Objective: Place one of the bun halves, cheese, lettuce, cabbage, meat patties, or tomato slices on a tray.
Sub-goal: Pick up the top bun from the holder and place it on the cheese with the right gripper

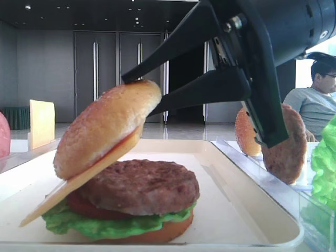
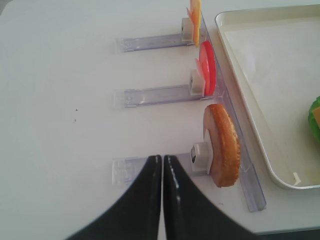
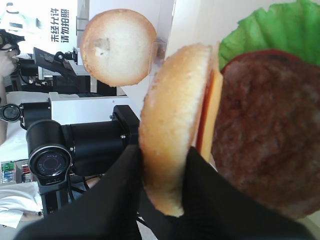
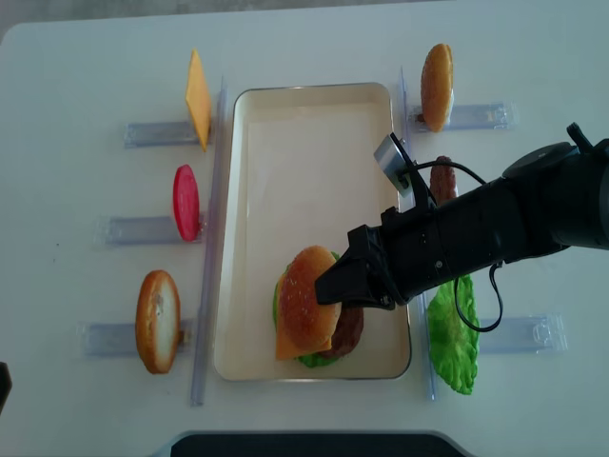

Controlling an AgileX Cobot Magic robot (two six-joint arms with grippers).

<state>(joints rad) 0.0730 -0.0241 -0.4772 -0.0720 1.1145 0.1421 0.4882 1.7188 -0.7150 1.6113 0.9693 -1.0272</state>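
Note:
My right gripper (image 1: 140, 97) (image 3: 164, 152) (image 4: 328, 286) is shut on a seeded bun half (image 1: 102, 128) (image 3: 172, 117), one finger on the dome and one on the flat side. It holds the bun tilted just above a stack on the cream tray (image 4: 304, 171) (image 1: 262, 184). A cheese slice (image 1: 79, 181) (image 3: 215, 107) slopes along the bun's underside down to the stack. The stack is a meat patty (image 1: 142, 184) (image 3: 265, 135) on a tomato slice (image 1: 89, 207), lettuce (image 1: 105, 226) and a bottom bun (image 1: 168, 233). My left gripper (image 2: 162, 157) is shut and empty over the table, left of a racked bun half (image 2: 222, 145).
Clear racks flank the tray. The left ones hold cheese (image 4: 197, 98), a tomato slice (image 4: 186, 202) and a bun half (image 4: 157, 321). The right ones hold a bun half (image 4: 437, 73), a patty (image 4: 443, 176) and lettuce (image 4: 452, 343). A person (image 1: 315, 100) sits beyond the table.

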